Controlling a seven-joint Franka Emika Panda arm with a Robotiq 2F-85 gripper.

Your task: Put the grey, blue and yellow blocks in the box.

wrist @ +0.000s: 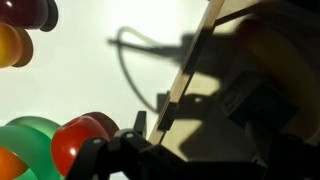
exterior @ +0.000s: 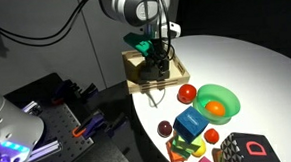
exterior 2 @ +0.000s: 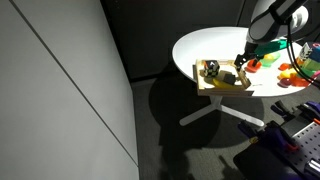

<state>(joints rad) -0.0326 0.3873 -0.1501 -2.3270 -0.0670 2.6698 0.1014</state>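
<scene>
The wooden box [exterior: 170, 78] sits at the table's edge and also shows in the other exterior view [exterior 2: 222, 86]. My gripper [exterior: 156, 60] hangs just over the box's inside, fingers pointing down; it looks open and empty. In the wrist view the box's rim [wrist: 185, 75] runs diagonally and my gripper [wrist: 200, 140] is over the shadowed inside. A small grey thing [exterior 2: 210, 68] lies in the box. The blue block [exterior: 191, 121] lies on the table by the green bowl. A yellow block [exterior: 185, 137] lies just in front of it.
A green bowl [exterior: 222, 93] holds an orange ball [exterior: 215, 108]. A red object [exterior: 186, 92] lies between box and bowl, and shows in the wrist view [wrist: 80, 140]. A dark red ball [exterior: 165, 127] and a black box with a red letter [exterior: 244, 149] are near the table edge.
</scene>
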